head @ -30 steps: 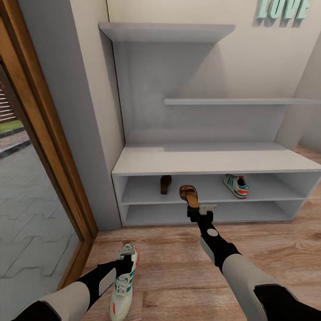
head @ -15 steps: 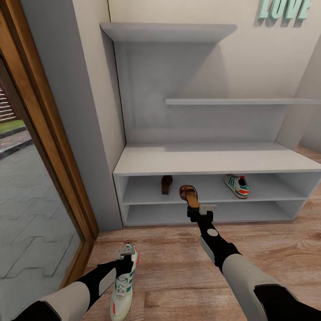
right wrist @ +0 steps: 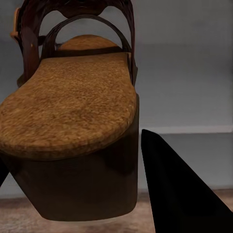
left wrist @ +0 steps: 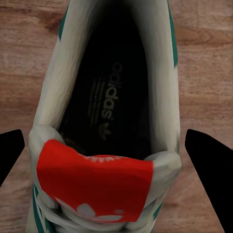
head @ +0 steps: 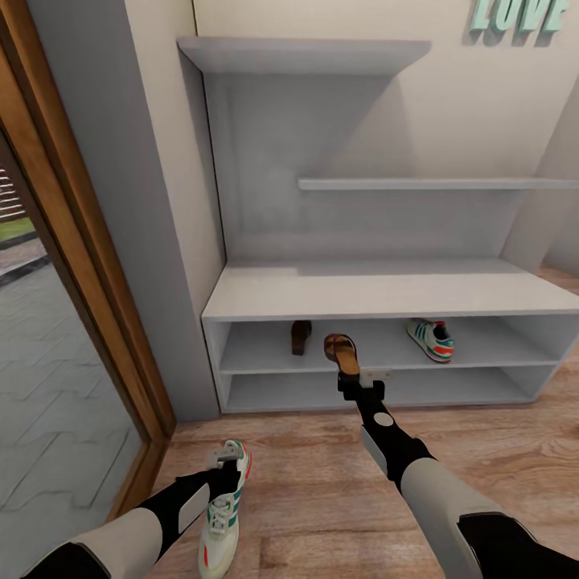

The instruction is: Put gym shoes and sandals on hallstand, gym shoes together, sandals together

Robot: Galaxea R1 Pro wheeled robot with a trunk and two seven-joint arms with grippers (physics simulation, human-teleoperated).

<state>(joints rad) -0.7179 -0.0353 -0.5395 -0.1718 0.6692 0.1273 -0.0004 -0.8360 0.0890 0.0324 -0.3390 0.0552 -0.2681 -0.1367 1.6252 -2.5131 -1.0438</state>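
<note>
The hallstand [head: 378,291] fills the wall ahead. On its upper low shelf stand one sandal [head: 300,336] at the left and one gym shoe [head: 432,338] at the right. My right gripper [head: 351,376] is shut on the heel of the other sandal [head: 342,352] [right wrist: 68,116], holding it in front of that shelf just right of the first sandal. My left gripper [head: 225,462] is shut on the other gym shoe [head: 223,519] [left wrist: 104,111] low over the corridor floor [head: 322,490], its fingers [left wrist: 208,170] against the shoe's sides. I cannot tell if the sole touches the floor.
A wood-framed glass door [head: 88,265] runs along the left, with a grey wall post [head: 153,241] between it and the hallstand. The lower shelf [head: 378,390] and broad top are bare. Teal letters [head: 519,14] hang on the wall. Open floor extends to the right.
The whole picture has shifted a little, with the hallstand and its shoes sliding slightly right and down. Both grippers and the shoes they hold keep their places in view.
</note>
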